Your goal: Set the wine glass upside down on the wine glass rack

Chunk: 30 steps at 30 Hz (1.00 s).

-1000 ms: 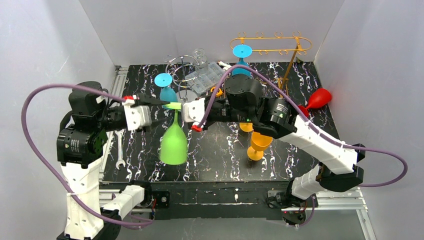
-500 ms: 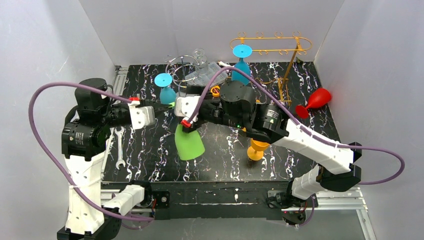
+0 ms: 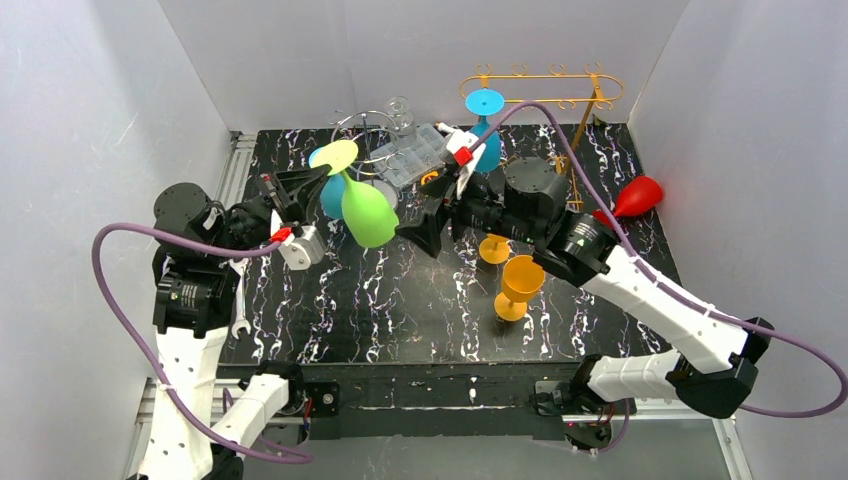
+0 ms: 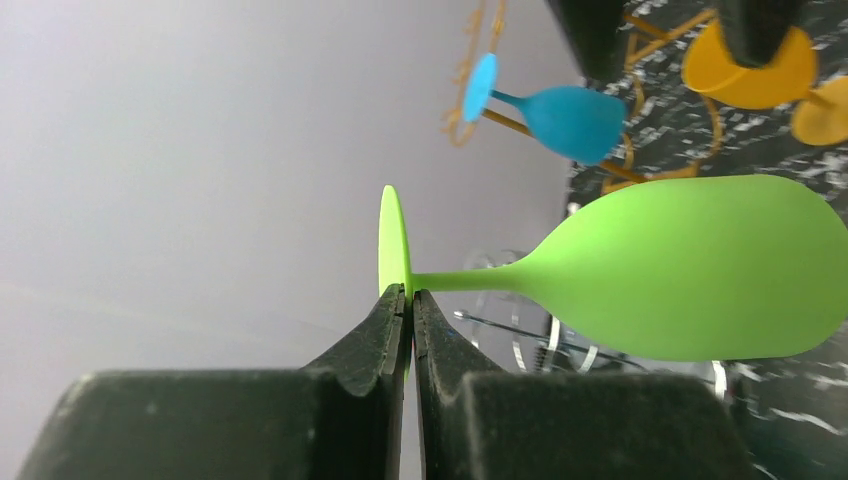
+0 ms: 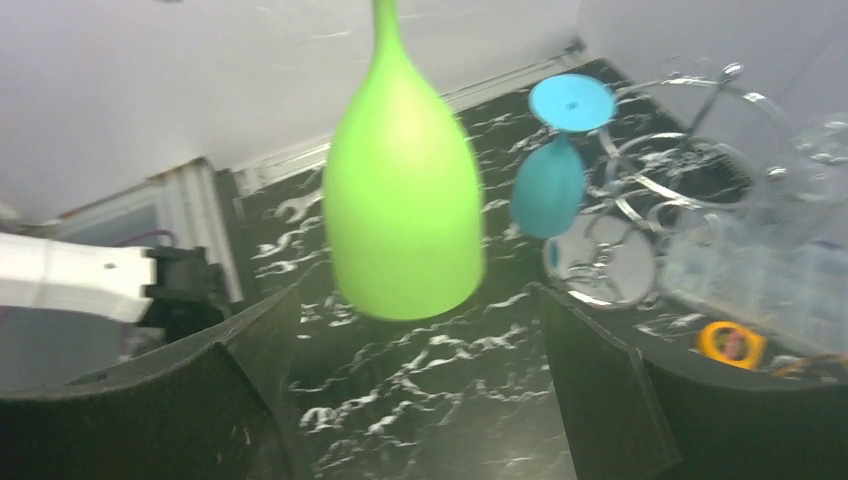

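The left gripper (image 4: 410, 295) is clamped shut on the rim of the thin foot disc of the lime-green plastic wine glass (image 4: 690, 270), and nothing else carries it. The stem and bowl stick out sideways past the gripper's tips, in the air above the black marbled worktop (image 3: 420, 300). That is the weak point (a pinch on an edge, with the weight far out), so I judge the glass could swivel in the jaws or slide free and drop. The right gripper (image 5: 417, 300) stands wide apart, with the bowl just ahead of the gap between its fingers and seemingly untouched. A careless move by either arm could knock it. The gold wire wine glass rack (image 3: 560, 75) lies well beyond both grippers, and the blue wine glass (image 3: 485, 102) hanging on it could be struck on the approach.
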Motion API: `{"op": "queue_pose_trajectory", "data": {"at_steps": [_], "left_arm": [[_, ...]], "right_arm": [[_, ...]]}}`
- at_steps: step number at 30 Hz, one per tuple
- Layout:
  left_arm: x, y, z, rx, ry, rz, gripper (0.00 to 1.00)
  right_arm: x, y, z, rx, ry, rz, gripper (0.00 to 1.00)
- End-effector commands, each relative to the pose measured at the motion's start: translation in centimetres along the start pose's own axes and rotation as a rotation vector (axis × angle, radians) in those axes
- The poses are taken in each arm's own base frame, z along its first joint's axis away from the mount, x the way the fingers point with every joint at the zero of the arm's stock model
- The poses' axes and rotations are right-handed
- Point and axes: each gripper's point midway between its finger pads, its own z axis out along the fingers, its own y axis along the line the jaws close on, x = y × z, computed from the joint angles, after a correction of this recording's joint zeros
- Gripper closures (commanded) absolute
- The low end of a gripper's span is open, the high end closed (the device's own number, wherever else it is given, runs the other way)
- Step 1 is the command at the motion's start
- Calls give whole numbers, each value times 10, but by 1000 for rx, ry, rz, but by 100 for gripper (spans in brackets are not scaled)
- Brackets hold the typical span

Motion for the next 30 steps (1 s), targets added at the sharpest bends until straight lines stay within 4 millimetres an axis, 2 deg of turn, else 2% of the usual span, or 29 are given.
{"op": "queue_pose_trajectory", "data": {"at_steps": [1,7,8,10,14,16,17,20,21,22,26,30], "left_arm": [[-30,39,-4,-115,-79,137,100],[-43,36,-5,-93,-131,134,100],[-44,35,-6,-93,-134,133,100],[-46,35,-7,-95,-136,131,100],[-51,37,-9,-99,-143,135,100],[-52,38,-9,-97,-147,124,100],[-52,38,-9,-97,-148,122,100],[-53,38,-9,-97,-149,117,100],[-54,38,-9,-96,-150,117,100],[-54,39,-9,-96,-151,115,100],[-53,39,-8,-95,-149,120,100],[-52,39,-8,-97,-145,118,100]], "right_arm": [[-30,35,-1,-193,-143,181,2],[-48,59,8,-386,-233,183,2],[-48,58,12,-389,-234,190,2],[-44,56,20,-387,-222,194,2],[-25,48,42,-370,-181,199,2],[0,25,62,-249,-124,185,2],[5,16,68,-199,-115,178,2],[6,-9,77,-67,-138,150,2],[4,-10,78,-64,-146,147,2],[-1,-5,83,-97,-167,160,2],[7,30,91,-305,-152,241,2],[24,41,91,-370,-128,281,2]]}}
